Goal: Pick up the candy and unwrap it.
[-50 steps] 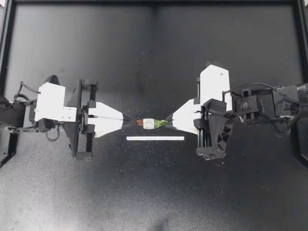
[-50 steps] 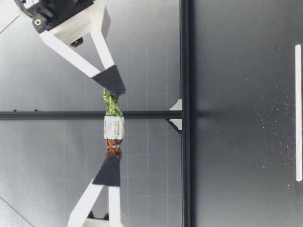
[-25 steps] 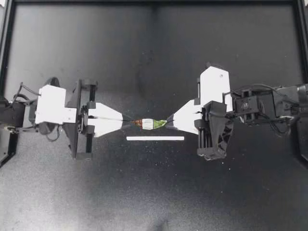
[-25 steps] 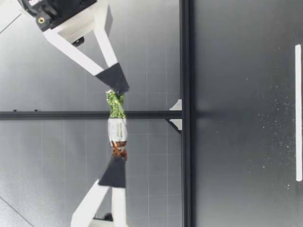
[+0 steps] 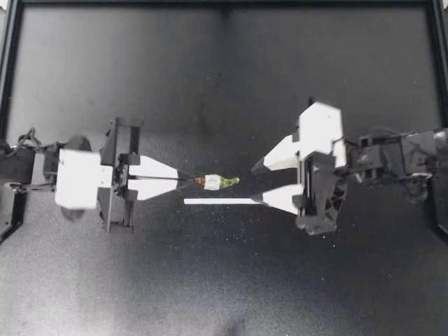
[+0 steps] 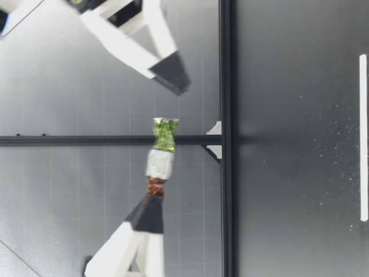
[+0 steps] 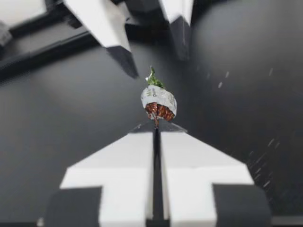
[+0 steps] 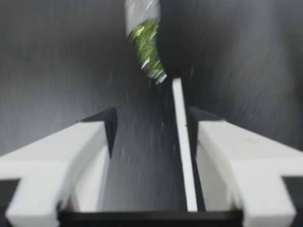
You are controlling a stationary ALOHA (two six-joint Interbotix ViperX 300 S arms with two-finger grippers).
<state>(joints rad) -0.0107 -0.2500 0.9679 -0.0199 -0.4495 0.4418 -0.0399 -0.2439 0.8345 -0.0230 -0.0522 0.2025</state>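
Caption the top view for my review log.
Left gripper pinches the candy by one twisted end; right gripper open, apart from it.

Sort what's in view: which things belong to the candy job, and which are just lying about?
Belongs to the job: candy, held above the table; left gripper, shut on its brown twisted end; right gripper, open, clear of the green end.
Lying about: white strip, flat on the table.

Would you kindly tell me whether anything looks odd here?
Yes: the candy sticks out in mid-air, held at one end only. My left gripper is shut on its brown twist, while my right gripper stands open just short of the green twist, jaws apart and touching nothing. The candy is not yet unwrapped.
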